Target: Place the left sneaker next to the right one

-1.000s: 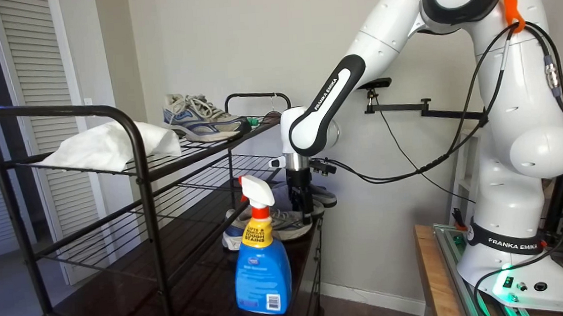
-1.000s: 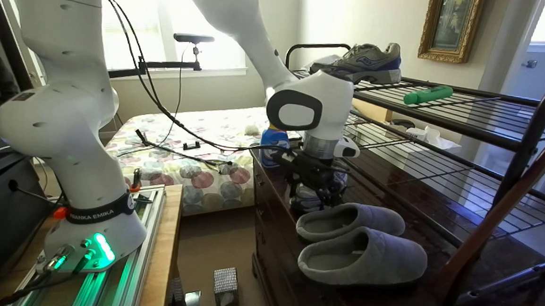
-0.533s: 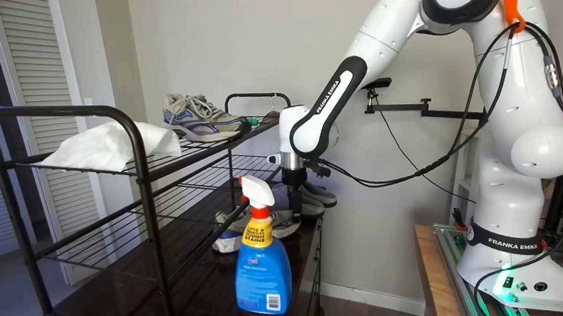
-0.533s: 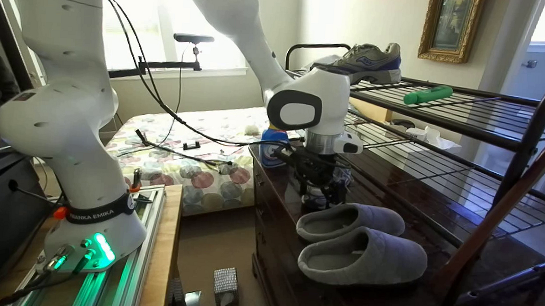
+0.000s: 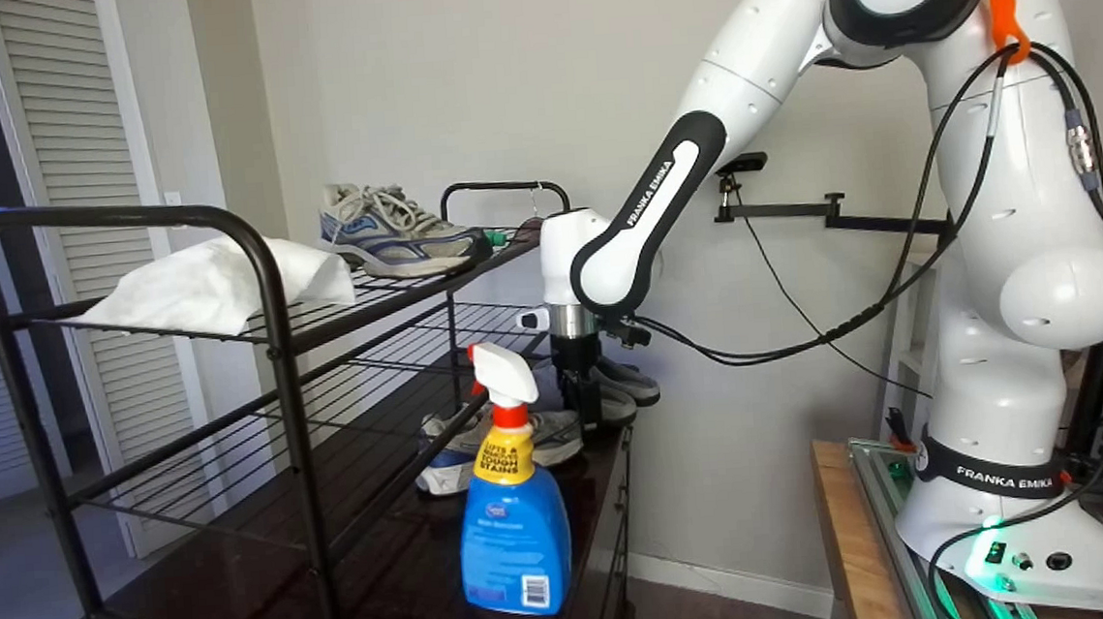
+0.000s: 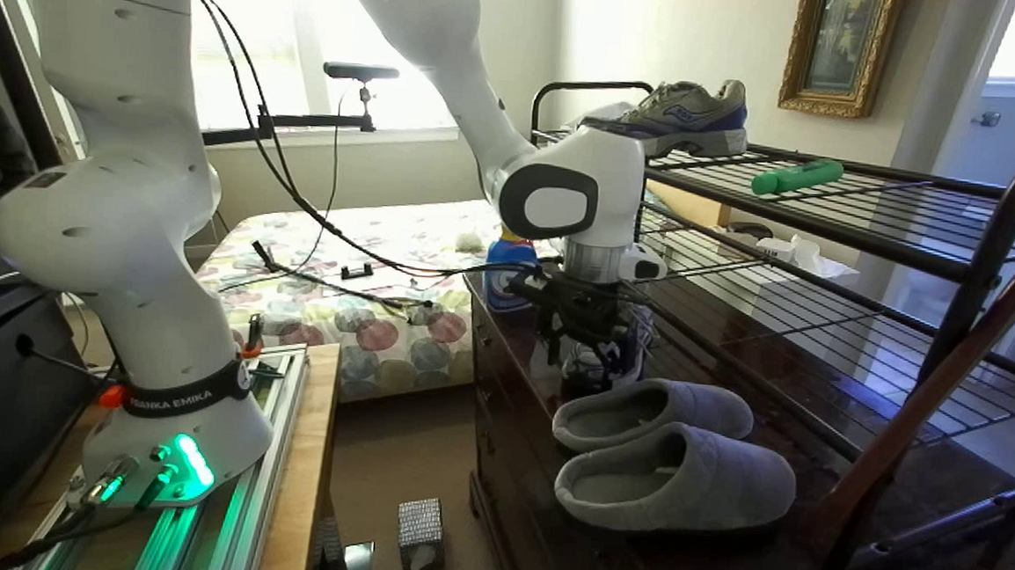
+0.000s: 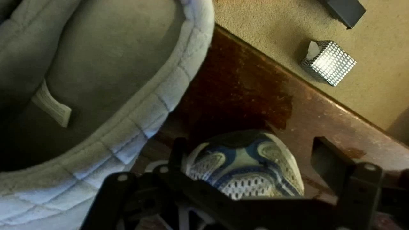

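A grey, white and blue sneaker [image 5: 453,460] stands on the dark dresser top, partly hidden behind the spray bottle in an exterior view. In the wrist view its toe [image 7: 246,166] lies between the fingers of my gripper [image 7: 254,156], close to the left finger and with a gap to the right one. The gripper is open and low at the toe end in both exterior views [image 5: 585,409] [image 6: 596,356]. The gripper hides most of this sneaker in an exterior view [image 6: 640,328]. The matching sneaker sits on the rack's top shelf in both exterior views [image 5: 401,233] [image 6: 690,115].
Two grey slippers [image 6: 680,485] stand on the dresser [image 6: 538,498] beside the gripper. A blue spray bottle [image 5: 515,545] stands on its other side. The black wire rack [image 5: 296,405] runs along the dresser. A white cloth [image 5: 210,285] and a green tube [image 6: 796,177] lie on the top shelf.
The sneaker on the dresser and the gripper have shifted toward the rack since one second ago. In the last half second the sneaker barely moved and the fingers stayed apart.
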Controlling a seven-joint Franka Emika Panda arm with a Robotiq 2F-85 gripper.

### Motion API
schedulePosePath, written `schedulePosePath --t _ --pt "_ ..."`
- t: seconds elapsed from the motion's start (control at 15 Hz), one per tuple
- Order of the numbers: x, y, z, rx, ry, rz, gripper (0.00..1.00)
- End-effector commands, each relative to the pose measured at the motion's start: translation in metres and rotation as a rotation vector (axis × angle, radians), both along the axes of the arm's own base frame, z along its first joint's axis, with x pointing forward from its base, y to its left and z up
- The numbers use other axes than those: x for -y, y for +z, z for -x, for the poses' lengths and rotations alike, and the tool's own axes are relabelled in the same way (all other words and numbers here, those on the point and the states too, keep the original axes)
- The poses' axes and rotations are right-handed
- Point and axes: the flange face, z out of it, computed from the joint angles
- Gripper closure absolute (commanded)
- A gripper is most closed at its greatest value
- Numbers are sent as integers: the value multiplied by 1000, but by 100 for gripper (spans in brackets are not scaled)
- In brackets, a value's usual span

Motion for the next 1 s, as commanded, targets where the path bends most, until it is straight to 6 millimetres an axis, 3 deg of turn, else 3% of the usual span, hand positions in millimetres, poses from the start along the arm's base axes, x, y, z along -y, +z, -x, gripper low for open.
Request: schedulePosePath --t 0.0,0.93 --pt "-1 1 0 9 67 8 0" --pt "-3 -11 -14 44 2 42 0"
